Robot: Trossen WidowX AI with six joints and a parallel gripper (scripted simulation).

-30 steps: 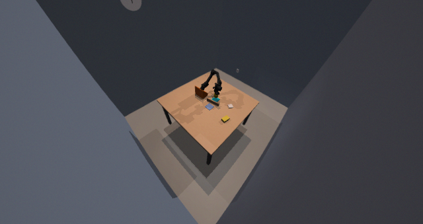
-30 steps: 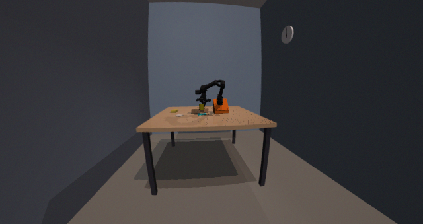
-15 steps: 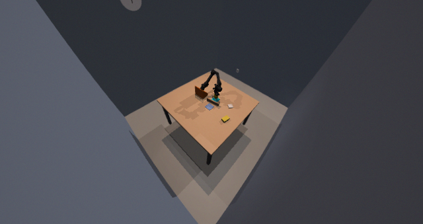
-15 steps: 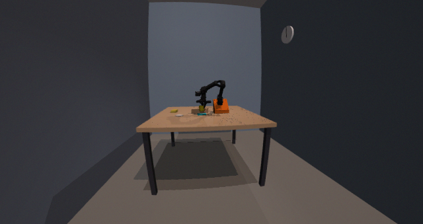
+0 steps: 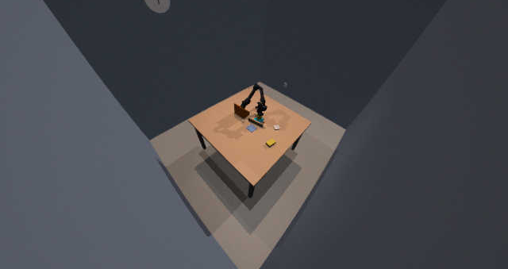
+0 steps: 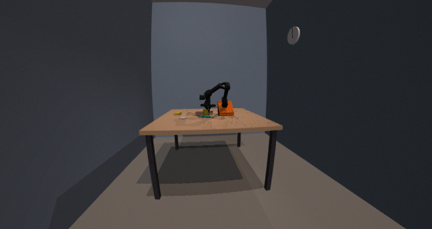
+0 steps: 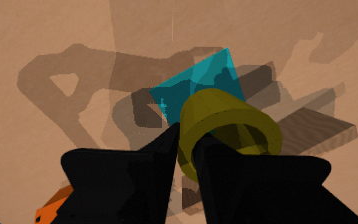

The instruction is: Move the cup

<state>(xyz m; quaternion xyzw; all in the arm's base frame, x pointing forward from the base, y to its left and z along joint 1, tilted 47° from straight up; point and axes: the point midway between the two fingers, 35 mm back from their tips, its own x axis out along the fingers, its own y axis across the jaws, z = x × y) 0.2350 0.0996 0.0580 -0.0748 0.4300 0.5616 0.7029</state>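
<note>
Cup pinched by its wall in the claw, above the teal pad at frame centre; set-down and release judged outstanding.

We see a wooden table carrying a teal pad, a blue pad, a yellow block, a white scrap and an orange box.
</note>
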